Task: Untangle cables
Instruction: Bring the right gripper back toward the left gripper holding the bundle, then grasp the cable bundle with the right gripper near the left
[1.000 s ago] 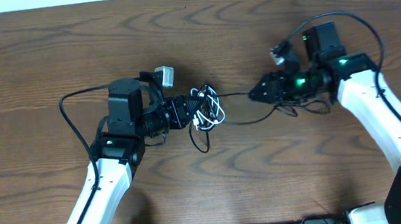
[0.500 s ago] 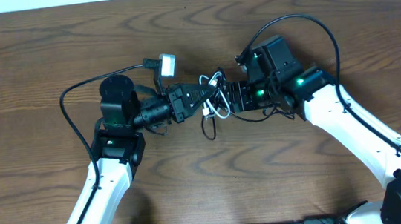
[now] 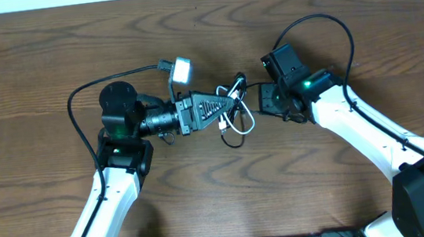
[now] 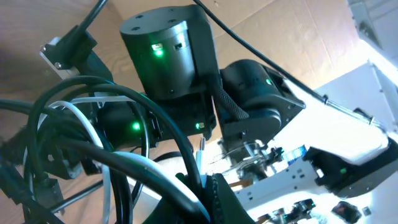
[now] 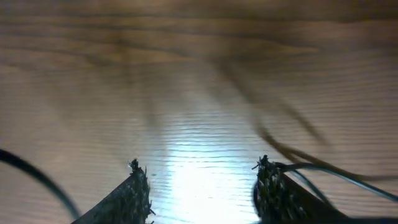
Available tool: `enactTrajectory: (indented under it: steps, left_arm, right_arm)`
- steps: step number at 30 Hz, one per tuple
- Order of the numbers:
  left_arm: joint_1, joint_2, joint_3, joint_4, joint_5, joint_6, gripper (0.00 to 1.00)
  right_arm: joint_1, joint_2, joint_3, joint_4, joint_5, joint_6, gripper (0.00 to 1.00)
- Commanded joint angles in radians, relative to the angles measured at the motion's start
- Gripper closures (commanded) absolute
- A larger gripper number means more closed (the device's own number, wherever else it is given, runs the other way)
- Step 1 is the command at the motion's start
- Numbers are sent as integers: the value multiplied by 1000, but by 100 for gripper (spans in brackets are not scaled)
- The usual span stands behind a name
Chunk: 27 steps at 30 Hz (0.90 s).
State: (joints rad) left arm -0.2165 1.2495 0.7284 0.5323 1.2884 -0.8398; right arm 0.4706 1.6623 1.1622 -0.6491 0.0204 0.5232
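Observation:
The cables [image 3: 235, 116] are a tangle of black and white loops at the table's middle. My left gripper [image 3: 222, 105] is shut on the tangle and holds it off the wood. In the left wrist view the black and white cables [image 4: 93, 124] loop close before the camera, pinched between the jaws [image 4: 208, 186]. My right gripper [image 3: 261, 101] is just right of the tangle, pointing down at the table. In the right wrist view its jaws [image 5: 202, 183] are open with bare wood between them. A thin black cable strand [image 5: 323, 168] runs by the right finger.
The wooden table [image 3: 220, 196] runs to a white wall edge at the back. Thick black arm wires [image 3: 341, 30] arc over the left arm [image 3: 78, 117] and the right arm. The right arm's wrist [image 4: 168, 43] fills the left wrist view.
My left gripper has turned and reached right, carrying the tangle with it. My right gripper swung in from the right to the tangle, then drew back a little.

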Motion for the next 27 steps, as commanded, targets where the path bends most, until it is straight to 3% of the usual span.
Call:
enactTrajectory:
  steps: [1,3,6,9,13,14,15,17,18,23,27]
  left_arm:
    - [3,-2,16,0,35,182,86]
    - [3,4,16,0,26,230,74]
    - [3,20,16,0,10,242,70]
    - [3,40,16,0,-47,242,64]
    - [-1,66,16,-1,-124,240,64]
    - [-10,76,16,-8,-153,237,59]
    - [-19,82,16,-20,-177,237,48]
    - [-45,98,16,-95,-282,237,17]
    - [-50,101,16,-143,-337,237,8]
    - [-49,103,16,-440,-631,238,5]
    - [-34,102,16,-585,-803,233,5]
  right_arm:
    - [-26,-28,0,-15,-93,-78,40]
    - [-47,-71,0,-44,-210,-161,35]
    - [-96,-156,0,-116,-298,-241,34]
    - [-156,-264,0,-168,-301,-244,30]
    - [-172,-335,0,-164,-304,-244,23]
    - [-171,-348,0,-163,-304,-243,22]
    - [-170,-348,0,-163,-304,-242,22]
    - [-164,-343,0,-165,-304,-240,22]
    - [-161,-342,0,-165,-304,-240,21]
    - [-128,-327,0,-164,-316,-240,20]
    - [-65,-272,0,-136,-322,-235,25]
